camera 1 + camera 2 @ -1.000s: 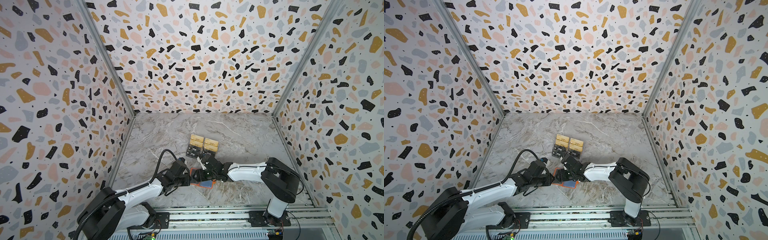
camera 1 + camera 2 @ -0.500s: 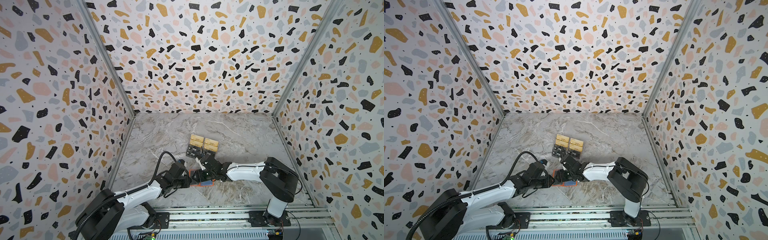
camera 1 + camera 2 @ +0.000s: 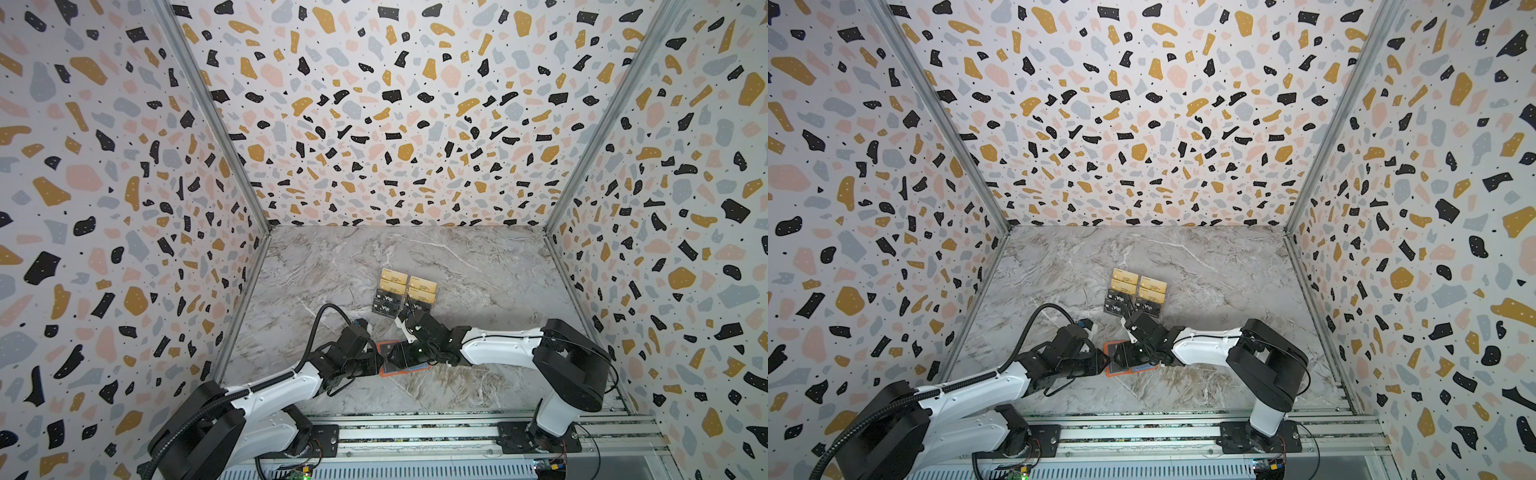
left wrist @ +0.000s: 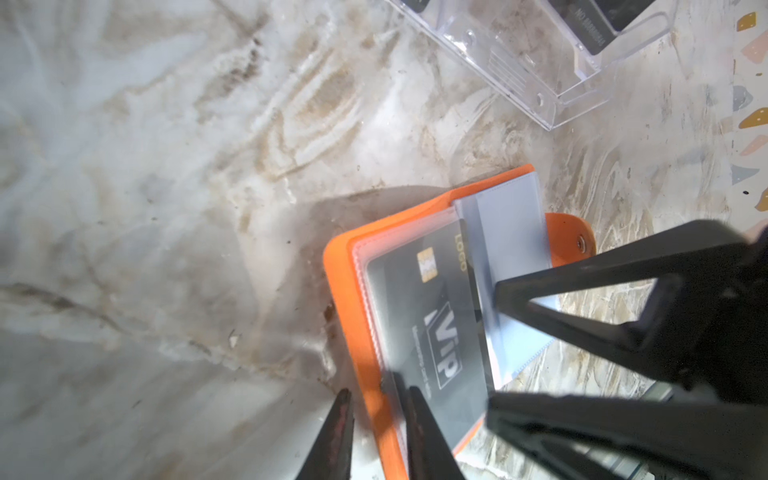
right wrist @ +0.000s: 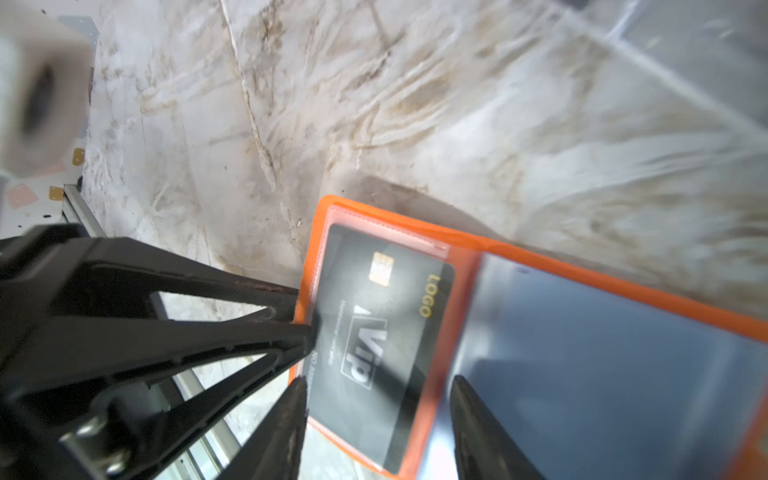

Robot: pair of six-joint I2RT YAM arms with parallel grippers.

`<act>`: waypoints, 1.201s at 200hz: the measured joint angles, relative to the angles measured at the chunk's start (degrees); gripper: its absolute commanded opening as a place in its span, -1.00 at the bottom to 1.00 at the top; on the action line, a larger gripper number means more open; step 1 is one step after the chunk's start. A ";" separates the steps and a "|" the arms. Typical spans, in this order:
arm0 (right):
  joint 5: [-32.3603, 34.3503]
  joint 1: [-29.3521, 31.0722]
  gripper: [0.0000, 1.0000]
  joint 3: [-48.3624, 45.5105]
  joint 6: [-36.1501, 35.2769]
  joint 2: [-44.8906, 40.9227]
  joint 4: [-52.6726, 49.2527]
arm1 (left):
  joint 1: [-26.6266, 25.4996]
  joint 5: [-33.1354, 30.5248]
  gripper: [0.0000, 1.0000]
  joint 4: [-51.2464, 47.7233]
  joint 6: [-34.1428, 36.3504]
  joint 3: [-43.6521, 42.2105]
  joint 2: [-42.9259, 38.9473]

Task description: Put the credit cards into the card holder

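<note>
Right wrist: open orange card holder point(image 5: 463, 299)

Top views: bright, even, diffuse light from overhead; only faint soft shadows on the surface point(image 3: 478, 270). Centre is sharp, w/ wide-angle stretch at the edges, so the walls point(image 3: 124, 166) lean outward.

Wrist views are softer, w/ some smear.

Left wrist: surface washed out by glare on one side. Soft dark shadow beside the card holder point(image 4: 345, 291). Right tool point(image 4: 493, 351) sits close to the lens, out of focus. Clear stand point(image 4: 540, 75) glints.

Right wrist: left tool point(image 5: 303, 311) big & blurry. White blob point(image 5: 37, 95) in a corner is fully defocused. Faint sheen on the black card point(image 5: 374, 332) thru its sleeve; blue sleeve point(image 5: 602, 353) smeared.
</note>
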 measured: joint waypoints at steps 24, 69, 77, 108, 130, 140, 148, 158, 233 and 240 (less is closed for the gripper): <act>-0.24 -1.18 0.09 0.00 -0.98 -0.74 -0.28 | 0.00 -0.66 -0.45 -0.24 -0.74 0.02 0.00; -2.19 -3.98 -0.25 -0.13 -4.63 -0.83 -0.37 | 0.00 -1.27 -0.46 -0.50 -1.46 0.61 1.31; -2.73 -4.37 -0.29 -0.24 -5.22 -0.83 -0.33 | 0.00 -1.27 -0.46 -0.48 -1.49 0.68 1.81; -5.95 -5.09 -0.33 -1.18 -5.84 -0.81 1.38 | 0.00 -1.20 -0.46 -0.44 -1.57 1.66 3.48; -8.00 -4.96 -0.35 -2.34 -5.53 -0.66 3.17 | 0.00 -1.01 -0.46 -0.39 -1.18 3.15 5.33; -8.61 -4.81 -0.35 -2.67 -5.31 -0.46 3.69 | 0.00 -0.81 -0.46 -0.28 -1.05 3.65 6.14; -8.94 -4.70 -0.36 -2.69 -5.11 -0.20 3.98 | 0.00 -0.63 -0.46 -0.26 -0.85 4.04 6.80; -9.20 -4.63 -0.35 -2.69 -4.87 0.24 4.33 | 0.00 -0.44 -0.46 -0.09 -0.46 4.39 7.54; -10.58 -4.20 -0.38 -2.69 -3.56 3.39 5.60 | 0.02 0.70 -0.46 1.31 1.44 6.14 10.86; -10.84 -4.11 -0.38 -2.69 -3.37 3.39 6.12 | 0.02 0.79 -0.46 1.53 1.55 6.19 11.08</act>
